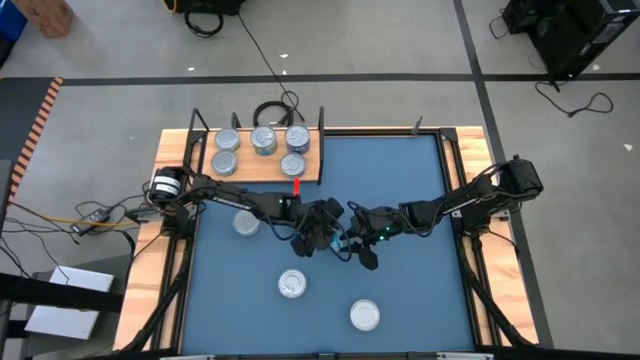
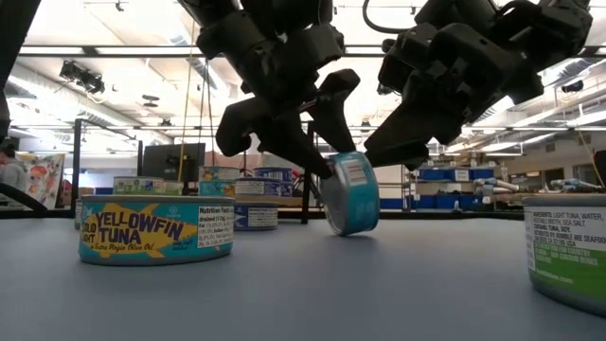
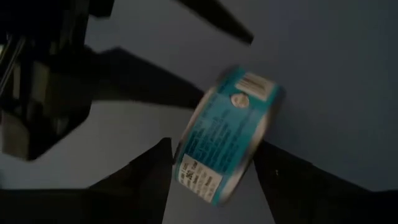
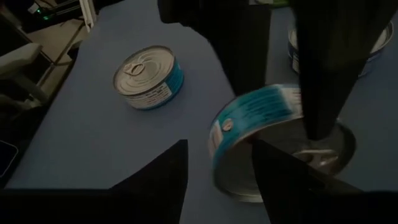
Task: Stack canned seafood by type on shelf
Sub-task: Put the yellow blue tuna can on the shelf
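Both arms are seen meeting over the middle of the blue mat [image 1: 400, 290]. A teal-labelled tin [image 2: 348, 193] is tipped up on its edge there, with only its lower rim on the mat. The left tool [image 1: 322, 238] is set around this tin: in the left wrist view the tin [image 3: 227, 144] lies between the two dark fingers [image 3: 151, 180], which stand spread on either side of it. Whether the fingers press on the tin cannot be told from these views. The right tool [image 1: 366, 256] is held just beside it, its fingers apart, with nothing visibly gripped between them; in its own wrist view the tilted tin [image 4: 255, 134] sits just past its fingers [image 4: 165, 174]. Very little room is left between the two tools.

On the near half of the mat, more open room is found. Two tins lie flat there: one near the middle [image 1: 292, 284] and one nearer the front edge [image 1: 365, 315], well apart from each other. Another tin [image 1: 246, 222] is seen under the left arm, by the mat's left edge.

The shelf [image 1: 258, 172] is placed at the far left corner of the worktop [image 1: 172, 150], with black posts at its ends. Five tins rest on it: three along the back [image 1: 263, 139] and two in front [image 1: 226, 163], close together. A bare strip of board is left along its front edge.
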`<action>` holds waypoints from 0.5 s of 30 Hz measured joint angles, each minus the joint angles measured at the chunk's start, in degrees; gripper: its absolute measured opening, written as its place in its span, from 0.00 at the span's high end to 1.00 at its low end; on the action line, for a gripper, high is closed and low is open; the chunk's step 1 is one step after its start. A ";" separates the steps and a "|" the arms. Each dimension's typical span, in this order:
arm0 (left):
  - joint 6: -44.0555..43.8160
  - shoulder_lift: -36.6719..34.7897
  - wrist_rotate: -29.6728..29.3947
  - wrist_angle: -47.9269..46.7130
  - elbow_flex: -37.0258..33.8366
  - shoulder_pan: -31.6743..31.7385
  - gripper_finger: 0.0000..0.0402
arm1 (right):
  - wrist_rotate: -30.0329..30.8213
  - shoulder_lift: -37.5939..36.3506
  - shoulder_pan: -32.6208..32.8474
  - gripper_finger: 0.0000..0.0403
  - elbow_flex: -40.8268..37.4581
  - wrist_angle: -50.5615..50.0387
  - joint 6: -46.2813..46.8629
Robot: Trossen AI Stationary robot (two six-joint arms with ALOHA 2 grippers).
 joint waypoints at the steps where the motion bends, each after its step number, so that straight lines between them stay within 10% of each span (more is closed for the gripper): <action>1: -0.01 0.00 -0.53 -0.33 0.00 0.01 0.45 | 0.00 -0.01 0.07 0.54 0.00 -0.04 -0.01; 15: 0.12 -0.09 -1.67 -1.98 0.03 -0.16 0.65 | 0.20 -0.04 0.10 0.54 0.00 -0.24 0.08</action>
